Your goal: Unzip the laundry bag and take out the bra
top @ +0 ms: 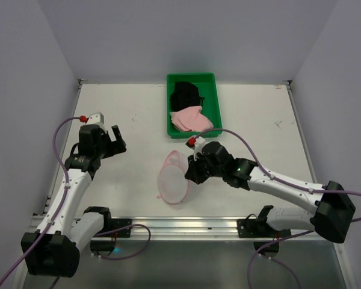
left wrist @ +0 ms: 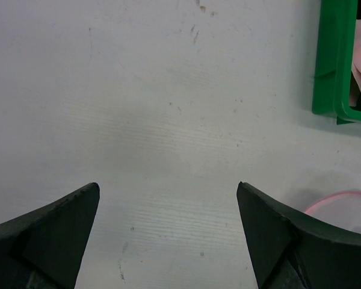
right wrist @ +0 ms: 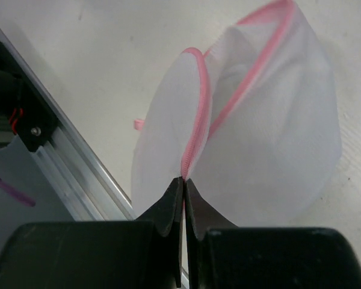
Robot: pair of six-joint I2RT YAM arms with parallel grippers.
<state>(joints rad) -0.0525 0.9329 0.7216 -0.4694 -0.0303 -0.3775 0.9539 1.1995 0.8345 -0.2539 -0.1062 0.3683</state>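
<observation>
The laundry bag [top: 173, 182] is a small white mesh drum with pink trim, lying on the table near the front middle. Its open flap stands up in the right wrist view, laundry bag [right wrist: 259, 120]. My right gripper [top: 190, 173] [right wrist: 184, 180] is shut on the pink zipper trim at the bag's right edge. Far to the left, my left gripper [top: 117, 142] [left wrist: 168, 186] hovers open over bare table, holding nothing; an edge of the bag [left wrist: 344, 205] shows at its lower right. I see no bra inside the bag.
A green tray [top: 168, 111] [left wrist: 332, 60] stands behind the bag, holding a black garment [top: 185, 95] and pink cloth [top: 191, 119]. A metal rail [right wrist: 78, 174] runs along the table's front edge, close to the bag. White walls enclose the table.
</observation>
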